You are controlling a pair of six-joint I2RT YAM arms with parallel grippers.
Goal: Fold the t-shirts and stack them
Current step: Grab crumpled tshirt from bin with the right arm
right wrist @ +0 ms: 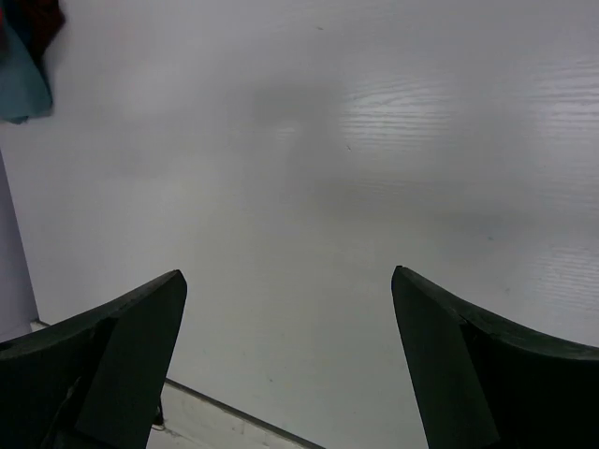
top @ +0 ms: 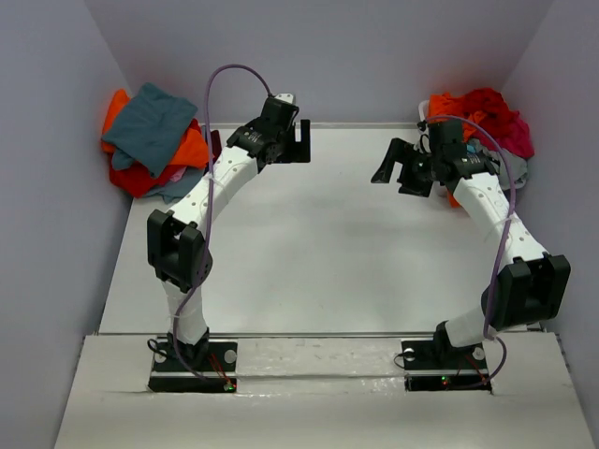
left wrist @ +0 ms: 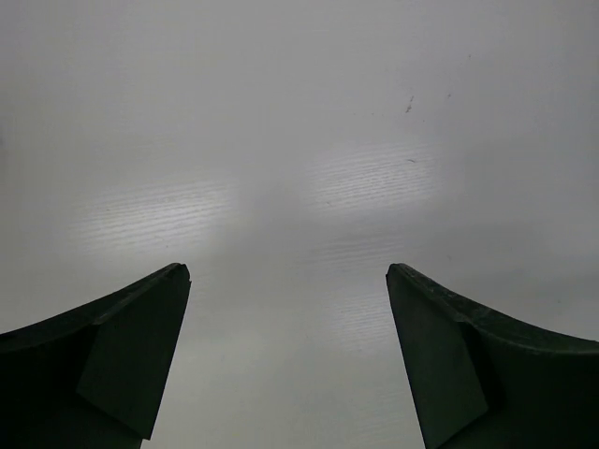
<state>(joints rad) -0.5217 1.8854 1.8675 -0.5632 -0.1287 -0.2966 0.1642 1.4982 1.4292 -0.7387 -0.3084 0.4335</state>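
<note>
A stack of t-shirts point(top: 154, 140) lies at the table's far left corner, teal-grey on top with orange and red below. A loose heap of t-shirts point(top: 482, 120) in red, orange, magenta and grey fills the far right corner. My left gripper point(top: 301, 142) hovers at the far edge, right of the stack, open and holding nothing point(left wrist: 288, 271). My right gripper point(top: 398, 175) hangs just left of the heap, facing left, also open and holding nothing point(right wrist: 288, 273). In the right wrist view a teal cloth corner point(right wrist: 19, 79) shows at the top left.
White tabletop point(top: 309, 243) spreads between the arms. Lilac walls point(top: 56, 187) close in the left, right and back. Both arm bases are bolted on a near ledge point(top: 318, 369). The right wrist view shows a table edge seam point(right wrist: 215, 412).
</note>
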